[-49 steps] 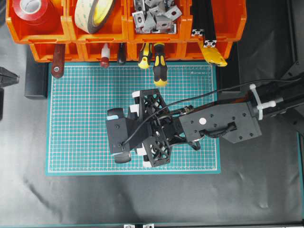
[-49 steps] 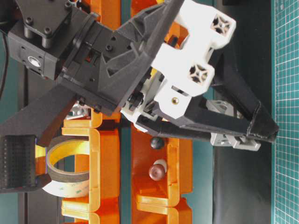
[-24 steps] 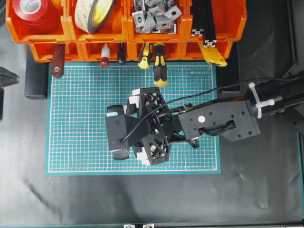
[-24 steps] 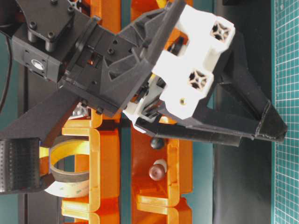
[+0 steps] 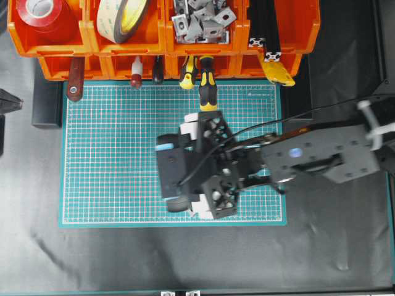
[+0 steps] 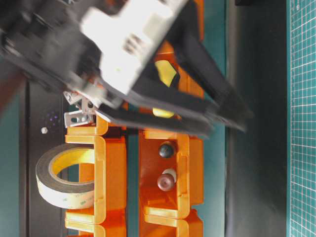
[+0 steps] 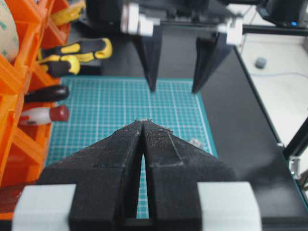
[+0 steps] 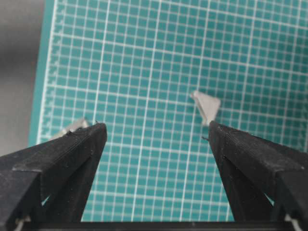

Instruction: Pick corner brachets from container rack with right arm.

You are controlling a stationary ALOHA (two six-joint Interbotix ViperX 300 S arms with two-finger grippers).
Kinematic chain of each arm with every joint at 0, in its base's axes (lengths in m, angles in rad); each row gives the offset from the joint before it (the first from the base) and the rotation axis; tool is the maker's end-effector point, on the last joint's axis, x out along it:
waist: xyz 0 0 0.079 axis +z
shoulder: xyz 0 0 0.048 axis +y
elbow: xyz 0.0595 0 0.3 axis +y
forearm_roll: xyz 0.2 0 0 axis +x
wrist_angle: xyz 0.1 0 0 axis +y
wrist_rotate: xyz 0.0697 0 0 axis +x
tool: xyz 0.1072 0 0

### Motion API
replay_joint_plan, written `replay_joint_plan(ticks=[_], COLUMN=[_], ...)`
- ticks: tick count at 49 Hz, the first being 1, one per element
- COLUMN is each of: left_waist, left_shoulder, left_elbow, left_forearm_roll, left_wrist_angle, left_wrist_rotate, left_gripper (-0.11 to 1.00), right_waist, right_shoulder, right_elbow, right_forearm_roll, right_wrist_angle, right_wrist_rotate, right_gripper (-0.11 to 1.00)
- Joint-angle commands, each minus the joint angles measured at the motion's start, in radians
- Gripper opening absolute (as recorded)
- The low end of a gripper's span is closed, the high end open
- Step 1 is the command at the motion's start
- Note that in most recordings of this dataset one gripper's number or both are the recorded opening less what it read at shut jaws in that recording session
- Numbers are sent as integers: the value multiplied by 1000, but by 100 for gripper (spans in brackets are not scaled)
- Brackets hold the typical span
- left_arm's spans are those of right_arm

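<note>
Right arm out, left tucked.
The right gripper (image 8: pixel 154 139) points downward, jaws spread wide and empty; the left gripper (image 7: pixel 143 126) stays pinched together.

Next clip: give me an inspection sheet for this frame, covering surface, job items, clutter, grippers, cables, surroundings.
Surface: green mat on a black tabletop.
Job items: brackets heaped in one upper bin of the orange rack; one bracket lies loose on the mat between the open fingers, a second at the mat's edge.
Clutter: red tape, tape roll, screwdrivers, black bars in the rack.
Grippers: right gripper open above the mat, empty; left gripper shut, empty.
Cables: black cable runs along the right arm.
Surroundings: light floor beyond the table edge, a small grey object on it.
</note>
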Motion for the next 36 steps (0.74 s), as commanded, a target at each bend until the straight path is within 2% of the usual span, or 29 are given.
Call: replay_joint_plan(ticks=[1, 20, 36], left_waist=[-2, -2, -2], left_shoulder=[-6, -23, -31], left_elbow=[-12, -9, -8], left_forearm_roll=[2, 3, 2], left_wrist_angle=[-3, -3, -5], left_wrist_rotate=[0, 0, 2], left_gripper=[0, 0, 0], right_waist=[9, 37, 41], right_shoulder=[-83, -354, -572], right_elbow=[3, 135, 310], right_forearm_roll=[-3, -5, -5], right_wrist_angle=[20, 18, -146], right_wrist_rotate=[11, 75, 75], right_gripper=[81, 81, 80])
